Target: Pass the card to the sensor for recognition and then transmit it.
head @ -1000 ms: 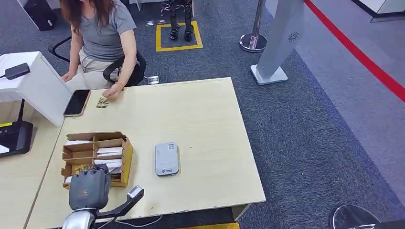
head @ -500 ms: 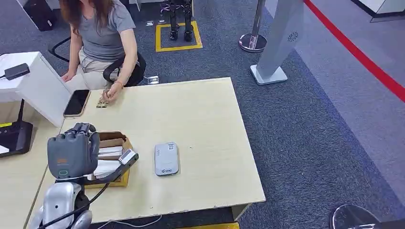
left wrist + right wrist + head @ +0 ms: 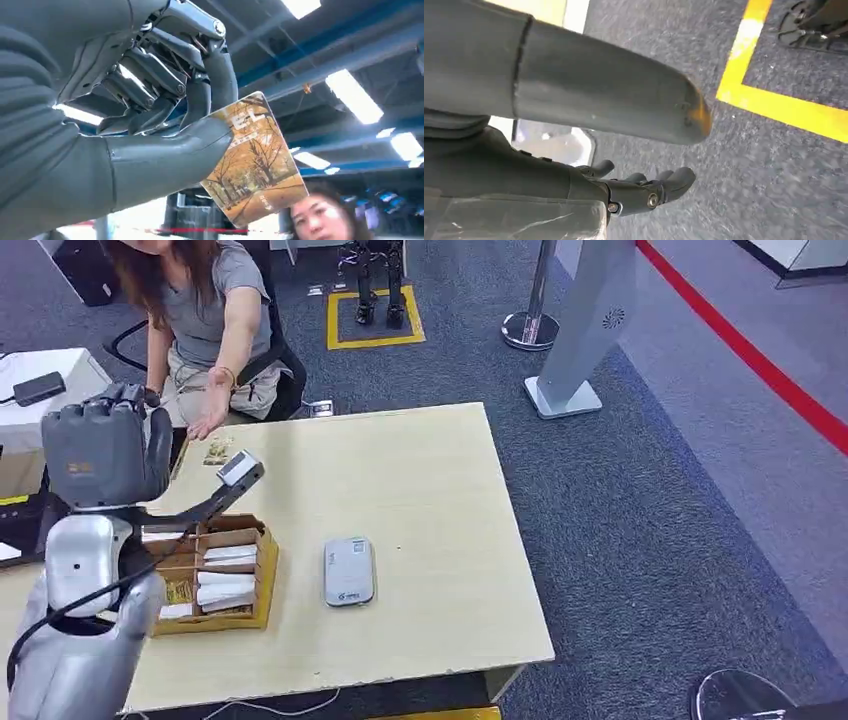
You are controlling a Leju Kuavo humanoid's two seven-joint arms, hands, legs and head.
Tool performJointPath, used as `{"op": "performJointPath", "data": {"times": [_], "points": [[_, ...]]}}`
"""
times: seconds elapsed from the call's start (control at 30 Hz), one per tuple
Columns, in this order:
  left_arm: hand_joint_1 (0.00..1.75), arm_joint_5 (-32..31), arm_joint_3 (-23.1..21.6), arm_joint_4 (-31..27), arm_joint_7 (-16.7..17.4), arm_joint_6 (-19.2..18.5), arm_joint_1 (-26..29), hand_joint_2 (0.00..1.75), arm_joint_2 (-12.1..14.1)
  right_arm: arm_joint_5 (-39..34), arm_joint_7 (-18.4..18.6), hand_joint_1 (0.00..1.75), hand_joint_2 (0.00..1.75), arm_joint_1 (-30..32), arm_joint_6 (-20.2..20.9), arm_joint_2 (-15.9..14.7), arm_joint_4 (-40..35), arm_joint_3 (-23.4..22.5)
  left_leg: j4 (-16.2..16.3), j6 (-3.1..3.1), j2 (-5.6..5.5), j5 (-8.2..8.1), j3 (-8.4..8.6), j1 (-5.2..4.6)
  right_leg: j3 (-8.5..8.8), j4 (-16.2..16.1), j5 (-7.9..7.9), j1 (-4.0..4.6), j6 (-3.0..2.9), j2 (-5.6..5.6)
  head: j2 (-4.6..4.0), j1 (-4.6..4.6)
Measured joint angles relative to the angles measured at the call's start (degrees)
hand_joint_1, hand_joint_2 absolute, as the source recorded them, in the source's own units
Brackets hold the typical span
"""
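Left hand (image 3: 150, 125) is raised high over the bench (image 3: 420, 480), fingers (image 3: 220, 70) and thumb pinching the card (image 3: 255, 160), an autumn tree photo with "EL" readable. Looks like the hand-off step: the person (image 3: 205, 310) reaches an open palm toward it. The next move probably needs a short reach, then letting go. Right hand (image 3: 644, 192) hangs loosely curled, holding nothing. The logo on the grey sensor (image 3: 349, 572) is too small to read.
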Motion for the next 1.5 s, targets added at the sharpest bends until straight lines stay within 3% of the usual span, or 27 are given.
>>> {"op": "performJointPath", "data": {"times": [0.1,0.27,0.67,0.7,0.9,0.93,0.97,1.2,1.33,1.5], "points": [[1.75,-0.2,0.2,9.9,-0.5,3.4,-3.9,1.75,1.0,0.6,0.5,0.00,0.00,-0.9,0.2,0.0,0.0,1.0,0.0,-0.02,0.06,0.02,0.00,0.00,-0.05,0.1,0.02,0.00,0.00,0.08,0.00,-0.15],[1.75,-0.3,-0.1,20.3,-0.2,5.3,-8.3,1.75,2.5,0.6,0.9,0.00,0.00,-1.2,0.8,0.0,0.0,2.2,0.0,-0.02,0.08,0.05,-0.10,0.00,-0.15,0.1,0.02,0.00,0.01,0.13,0.00,-0.11],[1.75,-0.4,-4.5,30.7,-0.5,9.3,-12.8,1.75,4.9,0.5,1.0,0.00,0.00,-1.2,0.9,0.0,0.0,2.9,0.0,-0.01,0.07,0.05,-0.17,-0.01,-0.20,0.1,0.04,0.00,0.03,0.12,0.00,-0.09],[0.44,-0.4,-4.8,31.0,-0.5,9.4,-12.9,1.75,5.0,0.4,1.0,0.00,0.00,-1.2,0.9,0.0,0.0,2.9,0.0,-0.01,0.08,0.05,-0.17,-0.01,-0.20,0.1,0.04,0.00,0.03,0.13,0.00,-0.11],[0.44,-0.4,-6.2,31.9,0.1,10.8,-12.9,1.75,5.1,0.1,1.0,0.00,0.00,-1.0,0.8,0.0,0.0,2.9,0.0,-0.01,0.07,0.05,-0.17,-0.01,-0.21,0.1,0.04,0.00,0.03,0.13,0.00,-0.11],[0.07,-0.4,-6.3,32.0,0.1,10.8,-12.9,1.75,5.2,0.1,1.0,0.00,0.00,-1.0,0.8,0.0,0.0,2.9,0.0,-0.01,0.07,0.05,-0.18,-0.01,-0.21,0.1,0.04,0.00,0.03,0.12,0.00,-0.09],[0.00,-0.4,-6.4,32.1,0.1,10.8,-12.9,1.75,5.2,0.1,1.0,0.00,0.00,-1.0,0.8,0.0,0.0,2.9,0.0,-0.01,0.07,0.04,-0.18,-0.01,-0.21,0.1,0.04,0.00,0.03,0.12,0.00,-0.09],[0.00,-0.4,-6.9,32.4,0.7,11.5,-12.9,1.75,5.5,0.0,1.0,0.00,0.00,-0.9,0.7,0.0,0.0,2.9,0.0,-0.01,0.07,0.05,-0.19,0.00,-0.21,0.1,0.04,0.00,0.03,0.12,0.00,-0.09],[0.00,-0.4,-7.1,31.8,1.2,13.8,-12.2,1.75,6.4,-0.3,1.0,0.00,0.00,-0.8,0.6,0.0,0.0,2.9,0.0,-0.01,0.07,0.05,-0.18,0.00,-0.21,0.1,0.04,0.00,0.03,0.13,0.00,-0.09],[0.00,4.5,-4.8,21.0,-6.9,18.1,-4.4,1.75,5.4,-1.4,0.7,0.00,0.00,0.4,-0.4,0.0,0.0,2.9,0.0,0.02,0.03,-0.01,-0.23,-0.04,-0.22,0.0,-0.01,0.00,0.06,0.10,0.00,-0.02]]}}
